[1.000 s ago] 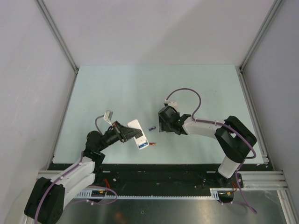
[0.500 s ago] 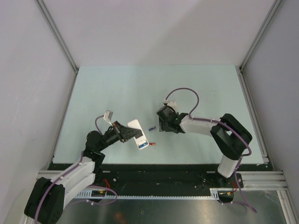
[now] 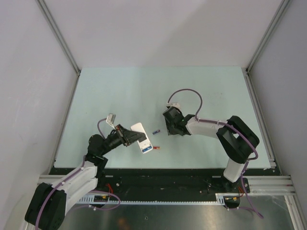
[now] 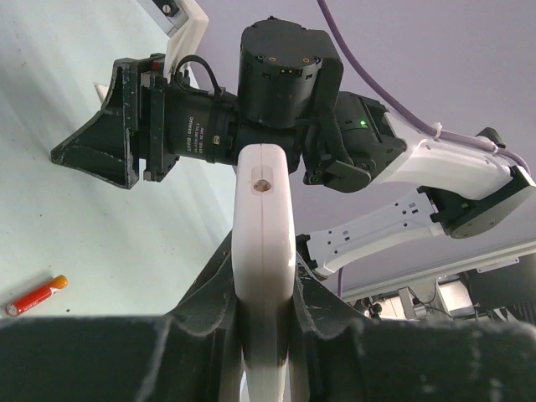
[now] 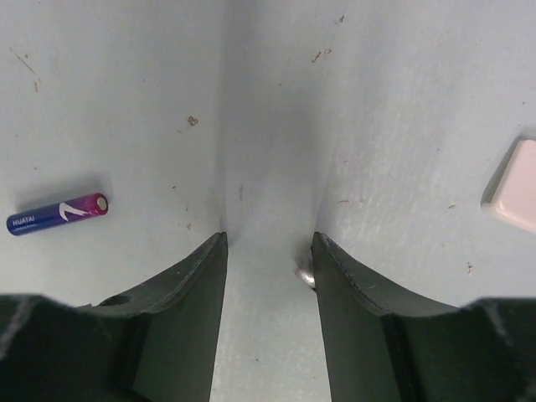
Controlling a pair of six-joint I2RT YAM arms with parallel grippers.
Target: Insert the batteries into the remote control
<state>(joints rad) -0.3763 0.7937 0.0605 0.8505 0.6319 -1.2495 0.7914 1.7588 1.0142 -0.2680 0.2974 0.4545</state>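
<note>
Left gripper (image 4: 264, 295) is clamped tight on the remote control (image 4: 262, 209), held flat over the table (image 3: 120, 91). Right gripper (image 5: 268, 244) hangs low with its jaws half apart, and the dark blue-purple battery (image 5: 57, 214) lies at its nine o'clock. The red battery (image 3: 156, 147) sits at the remote control's four o'clock.

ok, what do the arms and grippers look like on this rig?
The left arm and right arm match: white link shells, black joint housings, a purple cable looping off each wrist. The left gripper and right gripper are black with straight, tapering fingers; white printed lettering on the right one's motor.
</note>
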